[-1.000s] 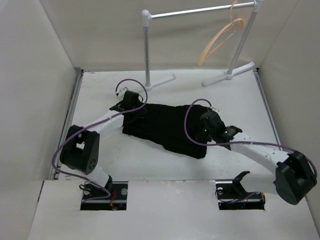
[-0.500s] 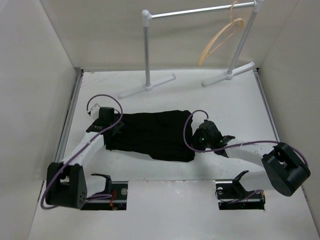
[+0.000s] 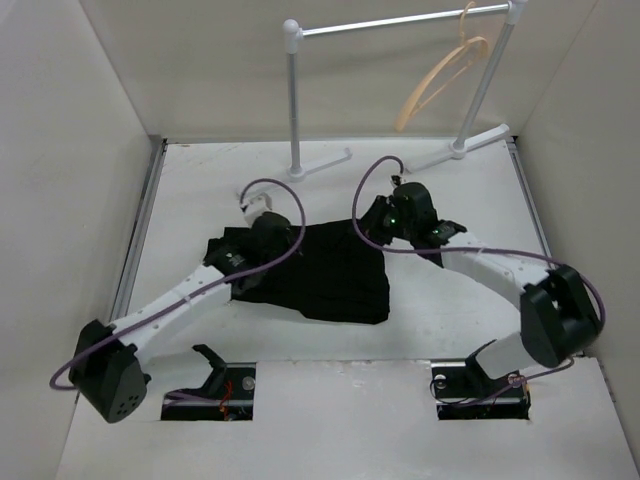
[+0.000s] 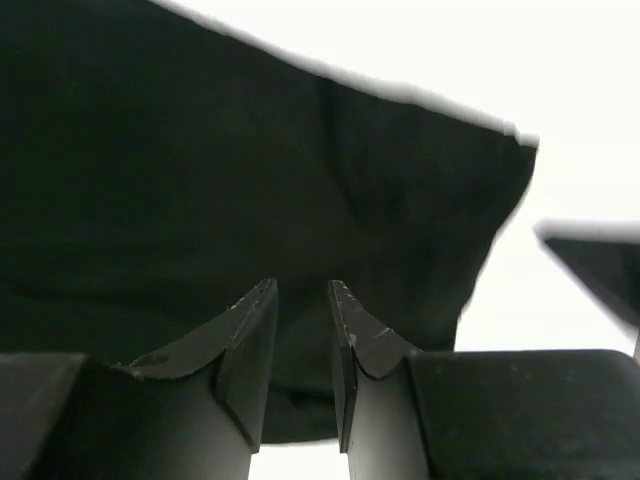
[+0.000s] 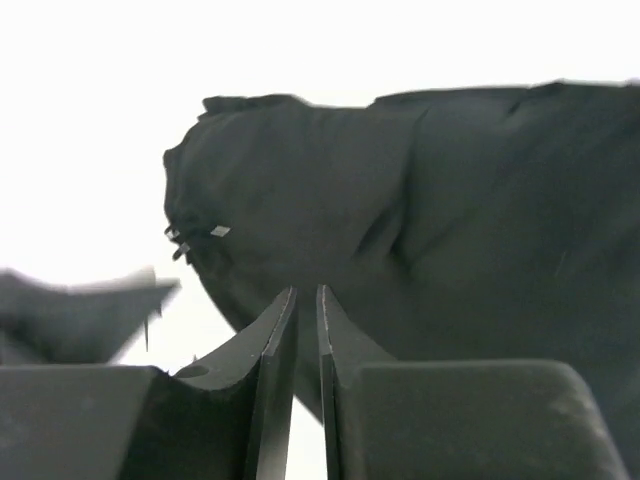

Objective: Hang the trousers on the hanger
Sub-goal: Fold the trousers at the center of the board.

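The trousers (image 3: pixel 320 272) are seen lying spread out nearly flat in a black oblong near the middle of the white table (image 3: pixel 470 300), with a bunched fold at the cloth's 9 o'clock end. The hanger (image 3: pixel 440 78) is hung by its hook at the right end of the metal rail (image 3: pixel 400 20), which is stood at the back of the table, at about 1 o'clock from the cloth and well apart from it. No cloth is found on the hanger. The left claw (image 4: pixel 302 290) is reached in over the cloth's top edge, at about 11 o'clock. In its own camera its two fingers are seen close together, with a small gap left between them, and the dark cloth is spread right behind the tips. The right claw (image 5: pixel 306 292) is placed at the cloth's 1 o'clock corner. Its fingers are drawn almost together, so that only a thin slit is left, and the tips are set against the black cloth, whose edge is seen at 9 o'clock in that view. Since the tips are dark and the cloth is dark, it cannot be told whether a fold is pinched in either claw. Both arms are bent inward from the near edge, and a purple cable is looped above each wrist.
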Tool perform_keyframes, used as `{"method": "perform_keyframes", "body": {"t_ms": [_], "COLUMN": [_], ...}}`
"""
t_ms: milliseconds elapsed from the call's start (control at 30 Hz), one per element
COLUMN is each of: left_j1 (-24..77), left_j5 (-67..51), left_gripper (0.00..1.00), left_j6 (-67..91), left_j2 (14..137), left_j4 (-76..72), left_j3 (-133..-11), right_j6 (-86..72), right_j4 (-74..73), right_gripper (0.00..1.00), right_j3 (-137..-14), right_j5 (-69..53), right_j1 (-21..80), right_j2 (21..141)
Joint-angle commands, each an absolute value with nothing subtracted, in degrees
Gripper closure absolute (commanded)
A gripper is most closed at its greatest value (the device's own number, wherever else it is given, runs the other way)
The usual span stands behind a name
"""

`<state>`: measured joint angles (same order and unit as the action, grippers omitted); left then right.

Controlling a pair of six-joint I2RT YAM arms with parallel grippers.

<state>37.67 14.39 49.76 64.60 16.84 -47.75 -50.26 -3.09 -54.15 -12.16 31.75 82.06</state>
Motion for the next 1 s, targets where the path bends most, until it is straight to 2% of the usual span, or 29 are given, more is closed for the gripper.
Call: {"method": "perform_keyframes", "body": {"t_ms": [0,200,400,500,633,767,833,900,967], "left_j1": [44.93,49.96,50.84,51.11,51.55,51.55,51.02,50.41,49.00], "left_j5": [14.94,17.93,18.19,18.28,18.81,18.72,18.02,17.23,15.83], "left_gripper": [0.76,0.76,0.76,0.76,0.75,0.74,0.74,0.74,0.74], "left_j6": [55.80,58.09,61.43,62.23,61.96,61.26,60.74,60.03,58.89], "left_j2": [68.80,74.35,71.29,68.48,64.70,63.02,63.45,64.51,66.09], "left_j4": [11.44,8.52,10.36,12.12,15.37,15.91,15.21,14.42,12.67], "left_j3": [-45.62,-40.09,-32.96,-33.04,-36.99,-41.04,-42.79,-44.20,-44.82], "right_j6": [-49.39,-59.13,-66.35,-66.27,-64.08,-59.43,-58.01,-57.39,-58.00], "right_j4": [2.80,16.06,22.15,21.89,19.17,12.32,8.11,5.99,5.01], "right_gripper": [0.82,0.85,0.82,0.72,0.49,0.40,0.40,0.47,0.67], "right_j3": [-56.16,-58.97,-59.32,-58.89,-56.35,-52.83,-49.50,-44.85,-39.66], "right_j5": [-15.46,-20.82,-21.62,-21.27,-20.83,-18.20,-16.01,-13.81,-11.79], "right_j1": [28.09,22.37,22.28,22.37,22.37,22.45,23.50,25.52,28.24], "right_j2": [90.68,104.83,112.58,110.67,99.70,88.18,83.26,78.25,73.76]}}
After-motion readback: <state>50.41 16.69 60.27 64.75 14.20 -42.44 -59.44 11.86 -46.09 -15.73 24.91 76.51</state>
